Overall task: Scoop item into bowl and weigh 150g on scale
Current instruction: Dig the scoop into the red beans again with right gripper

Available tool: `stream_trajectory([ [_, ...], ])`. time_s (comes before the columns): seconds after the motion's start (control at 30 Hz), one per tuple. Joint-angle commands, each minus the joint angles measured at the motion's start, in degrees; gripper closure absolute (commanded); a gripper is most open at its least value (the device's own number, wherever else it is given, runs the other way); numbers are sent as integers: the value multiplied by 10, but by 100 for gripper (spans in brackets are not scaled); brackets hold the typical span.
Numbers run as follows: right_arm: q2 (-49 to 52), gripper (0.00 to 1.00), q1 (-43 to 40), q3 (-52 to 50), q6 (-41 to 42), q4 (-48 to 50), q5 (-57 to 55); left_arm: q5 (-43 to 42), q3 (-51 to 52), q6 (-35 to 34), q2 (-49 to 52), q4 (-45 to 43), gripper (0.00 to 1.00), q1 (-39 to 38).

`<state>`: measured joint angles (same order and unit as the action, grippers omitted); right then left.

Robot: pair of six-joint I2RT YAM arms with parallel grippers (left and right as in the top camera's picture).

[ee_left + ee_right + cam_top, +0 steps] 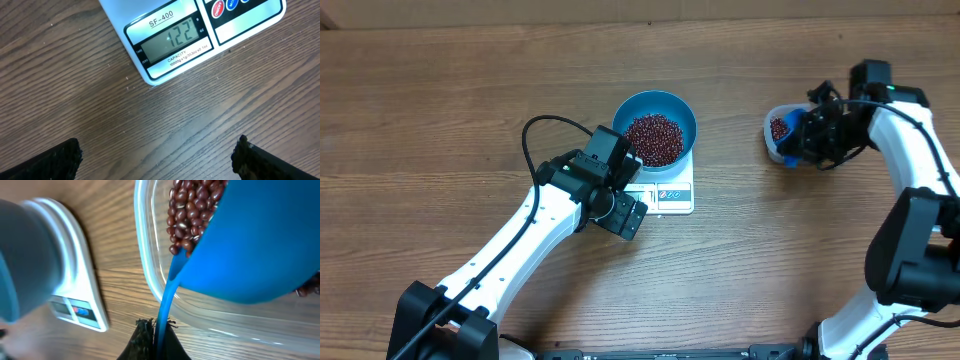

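Your bowl (672, 108) sits on the scale (672, 195), near the middle of the bench (440, 90) and a little toward its far edge. It carries a maroon heap of beans (655, 138) that covers most of its floor. The bowl hides the back of the scale, so only the front strip with the display and buttons shows from above. Your left gripper (625, 215) hovers just off the scale's front left corner, low over bare wood, touching nothing. In the left wrist view you see its fingers (50, 160) spread wide, one at each lower corner, with nothing but wood grain between them. Right ahead of them the display (172, 40) is lit and reads what looks like 122, though the digits are faint.

Over on the right side of the bench, well apart from the scale, your right gripper (157, 342) is squeezed tight on the thin handle of the blue scoop (260, 245). The scoop hangs over the clear tub (142, 255), its body tilted inside the tub's outline. Beans crowd against the scoop's rim in the right wrist view; you cannot tell from here whether they ride in the scoop or lie in the tub beneath. In that same view the scale and the bowl show as a blur on the left, apart from the tub.
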<state>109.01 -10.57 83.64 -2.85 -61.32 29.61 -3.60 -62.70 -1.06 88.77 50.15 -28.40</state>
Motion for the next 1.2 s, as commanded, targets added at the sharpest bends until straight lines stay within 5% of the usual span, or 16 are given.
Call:
stream_trajectory([
  [0.0, -2, 96, -12, 17, -13, 23, 80, 6, -2, 11, -10, 1, 0, 3],
  [1.17, -41, 96, -105, 24, -82, 5, 81, 6, -2, 11, -10, 1, 0, 3],
])
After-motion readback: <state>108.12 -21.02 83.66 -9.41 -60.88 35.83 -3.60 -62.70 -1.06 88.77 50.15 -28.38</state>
